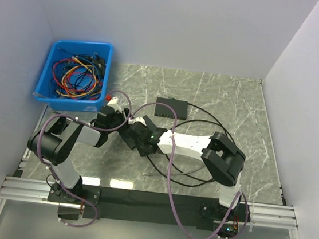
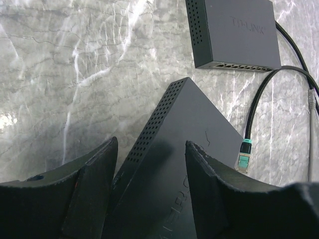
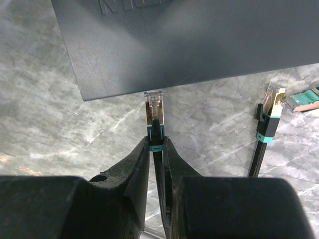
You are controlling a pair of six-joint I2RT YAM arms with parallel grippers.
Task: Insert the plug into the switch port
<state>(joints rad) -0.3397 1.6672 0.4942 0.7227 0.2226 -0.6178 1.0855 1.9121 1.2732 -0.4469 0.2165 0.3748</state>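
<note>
A dark switch [image 2: 184,139] lies on the marble table, one corner pointing away from my left wrist camera and its vent holes on the left side. My left gripper [image 2: 149,144] stands right over it with the fingers apart, one on each side of its top face; I cannot tell whether they touch it. My right gripper [image 3: 156,142] is shut on a black cable just behind its teal-booted plug [image 3: 153,107]. The plug's clear tip sits right at the near edge of the switch [image 3: 179,45]. In the top view both grippers meet at table centre, left [image 1: 128,123] and right [image 1: 137,135].
A second black switch [image 2: 234,32] marked TP-LINK lies further back [image 1: 172,108]. A loose teal plug [image 2: 243,157] on a black cable lies beside the near switch, and it also shows in the right wrist view [image 3: 271,107]. A blue bin [image 1: 81,44] of cables stands at the back left.
</note>
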